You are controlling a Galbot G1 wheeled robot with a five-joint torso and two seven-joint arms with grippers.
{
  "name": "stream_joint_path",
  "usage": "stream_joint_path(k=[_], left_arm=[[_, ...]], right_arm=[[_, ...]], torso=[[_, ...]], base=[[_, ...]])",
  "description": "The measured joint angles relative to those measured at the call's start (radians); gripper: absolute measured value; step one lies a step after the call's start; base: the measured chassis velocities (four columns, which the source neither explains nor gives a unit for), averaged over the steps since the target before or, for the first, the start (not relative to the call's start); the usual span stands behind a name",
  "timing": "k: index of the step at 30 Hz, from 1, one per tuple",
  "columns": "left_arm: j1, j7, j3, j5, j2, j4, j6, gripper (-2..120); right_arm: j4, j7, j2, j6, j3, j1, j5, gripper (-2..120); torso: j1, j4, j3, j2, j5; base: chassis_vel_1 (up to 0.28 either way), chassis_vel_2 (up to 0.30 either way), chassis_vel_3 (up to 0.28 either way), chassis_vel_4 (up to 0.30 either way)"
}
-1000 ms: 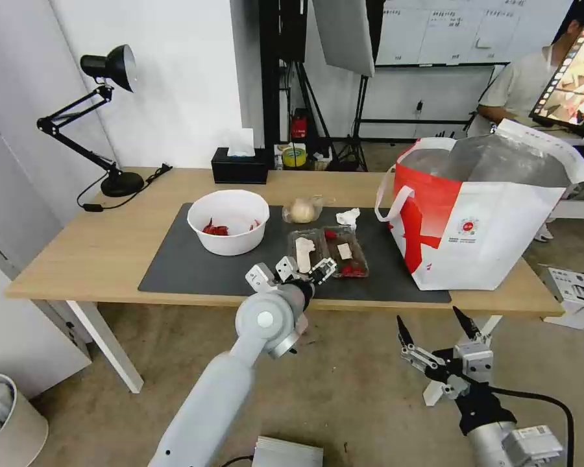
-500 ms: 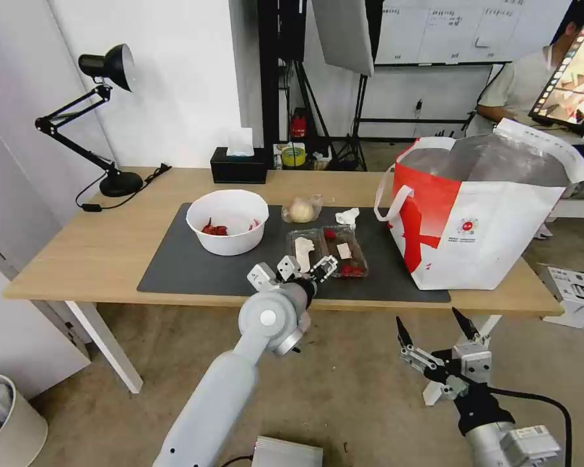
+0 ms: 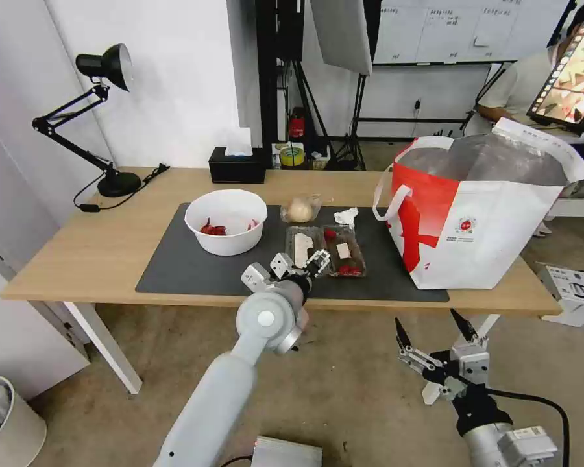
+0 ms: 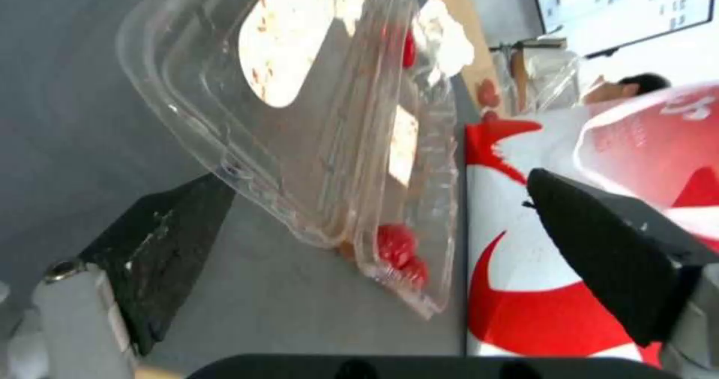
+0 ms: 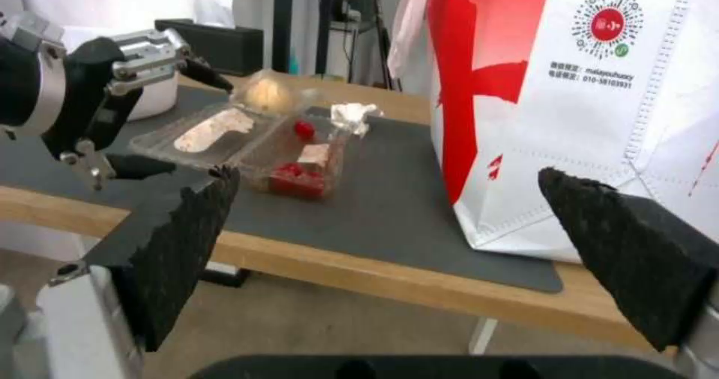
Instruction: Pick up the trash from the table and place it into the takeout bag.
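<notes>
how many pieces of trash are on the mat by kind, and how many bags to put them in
white bowl with red scraps: 1
clear clamshell box with red bits: 1
clear bag with a bun: 1
crumpled white tissue: 1
takeout bag: 1
Total: 4 pieces of trash and 1 bag, 5 things.

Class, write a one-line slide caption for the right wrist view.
Open left gripper reaches the clamshell box on the mat beside the takeout bag.
</notes>
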Motion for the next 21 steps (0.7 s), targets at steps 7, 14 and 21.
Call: stream_joint_path(k=[7, 14, 21], left_arm=[[0.003, 0.024, -0.011, 0.027, -0.006, 0.002, -0.039, 100], [0.004, 0.060, -0.013, 0.044, -0.002, -0.009, -0.070, 100], [-0.010, 0.081, -0.012, 0.045, 0.003, -0.018, -0.079, 100]], right_arm=[[-0.001, -0.002, 0.001, 0.001, -0.003, -0.001, -0.006, 100], [0.001, -0.003, 0.001, 0.001, -0.004, -0.002, -0.008, 100], [0.013, -0.003, -0.002, 0.002, -0.001, -0.012, -0.009, 100]], torso=[[0.000, 0.0000, 0.000, 0.000, 0.0002], [0.000, 0.0002, 0.000, 0.000, 0.0002], [0.000, 0.0002, 0.000, 0.000, 0.0002]], base=[[0.000, 0.000, 0.000, 0.000], [0.000, 0.000, 0.000, 0.000], [0.000, 0.000, 0.000, 0.000]])
